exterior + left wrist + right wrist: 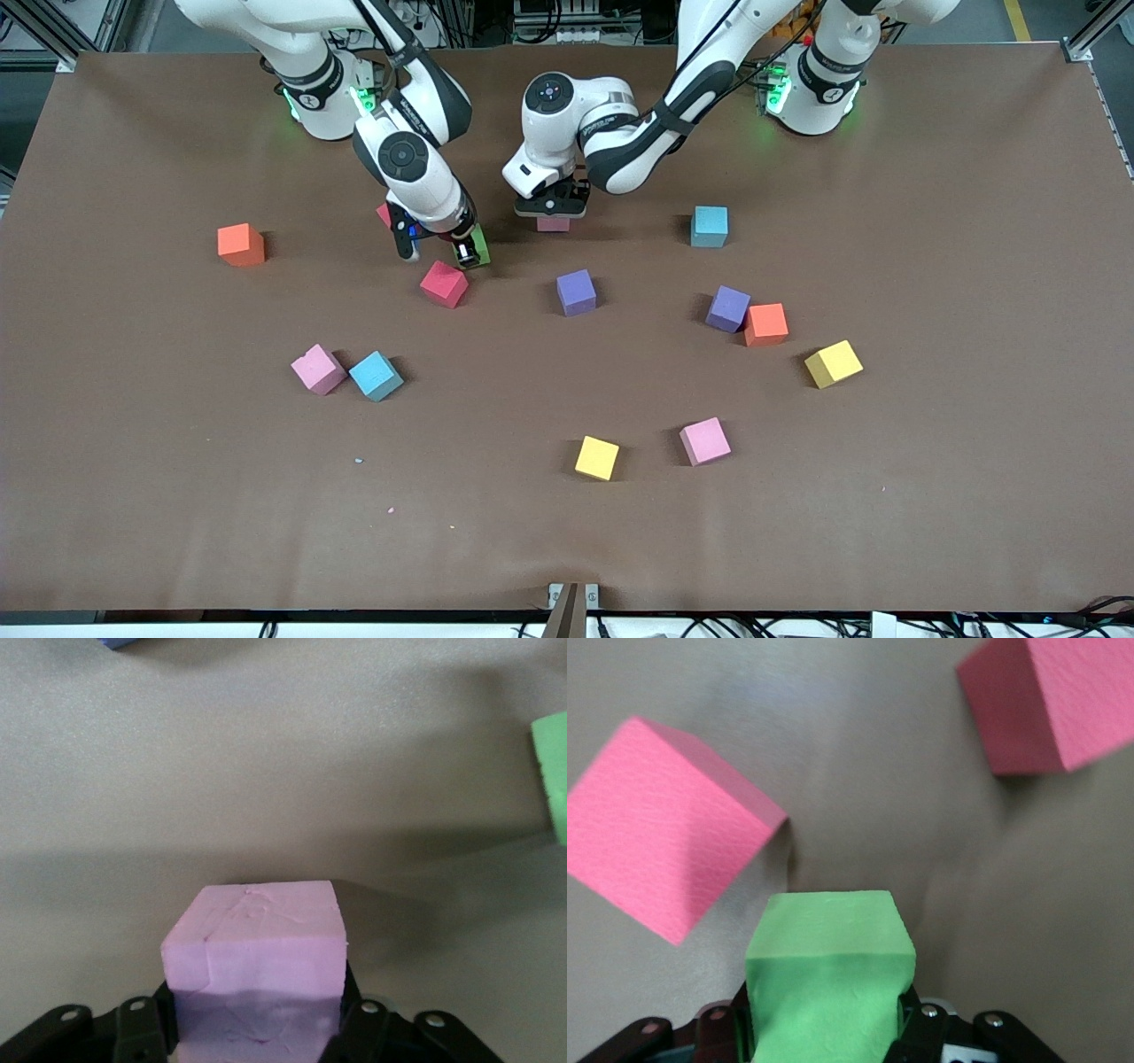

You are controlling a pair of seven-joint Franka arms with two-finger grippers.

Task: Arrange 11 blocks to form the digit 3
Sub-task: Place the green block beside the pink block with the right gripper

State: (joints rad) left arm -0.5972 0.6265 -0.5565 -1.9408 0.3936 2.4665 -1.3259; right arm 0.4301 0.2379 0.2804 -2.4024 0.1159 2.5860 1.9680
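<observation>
My right gripper is shut on the green block, holding it tilted low over the table beside the red block. Another reddish block is mostly hidden by that arm. My left gripper is low around a pink block resting on the table. Loose blocks lie around: orange, purple, light blue, purple touching orange, pink, and pink beside light blue.
Two yellow cubes lie nearer the front camera, one toward the left arm's end and one near the middle. The brown table fills most of the view.
</observation>
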